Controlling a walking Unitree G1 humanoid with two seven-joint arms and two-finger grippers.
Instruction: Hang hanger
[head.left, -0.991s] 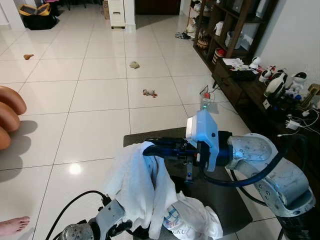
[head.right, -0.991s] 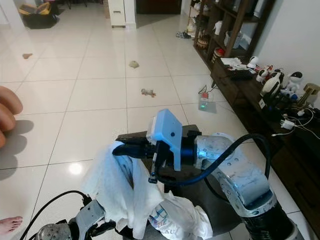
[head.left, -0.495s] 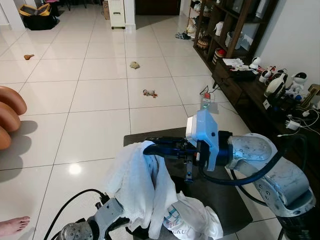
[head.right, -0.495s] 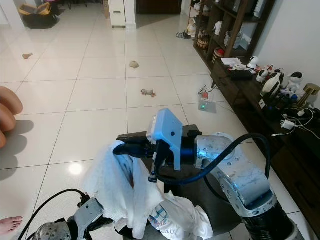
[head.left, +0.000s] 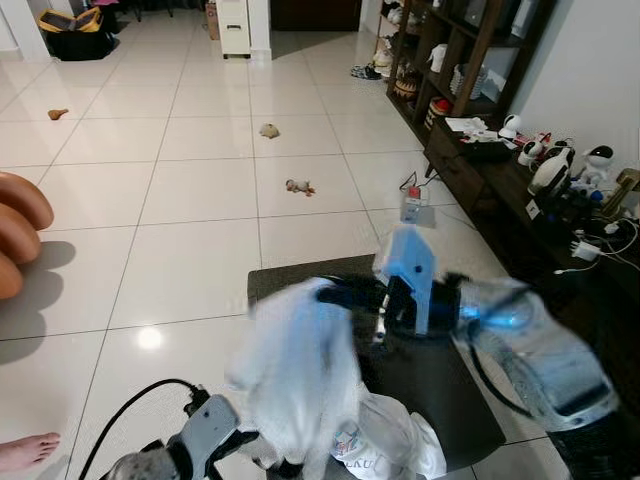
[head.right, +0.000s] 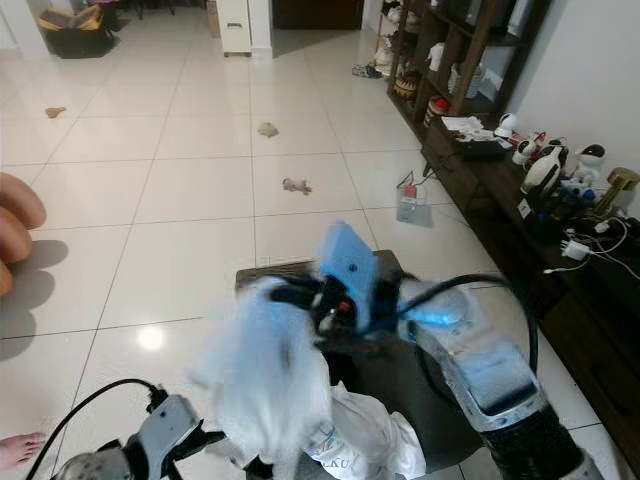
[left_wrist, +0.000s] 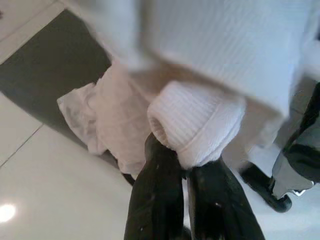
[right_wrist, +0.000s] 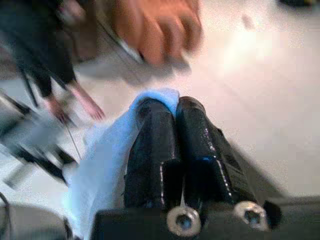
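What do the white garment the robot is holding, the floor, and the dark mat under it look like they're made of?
White garment: soft ribbed knit, probably cotton; fine ribs and a rolled cuff show where the left gripper pinches it.
Floor: glossy glazed tile, with grout lines and a light reflection.
Dark mat: matte, likely rubber or fabric; hard to tell.

Glossy white tiled floor (head.left: 200, 190), bright light spot reflected near left. Dark wooden shelving unit (head.left: 470, 60) along right wall, low dark cabinet (head.left: 520, 190) beneath, crowded with small white figurines and cables. White cabinet (head.left: 243, 25) far centre. Small scraps scattered on far tiles. Orange rounded cushions (head.left: 18, 235) at left edge. Dark grey mat (head.left: 440, 390) near centre. Bare foot (head.left: 25, 452) near left corner.
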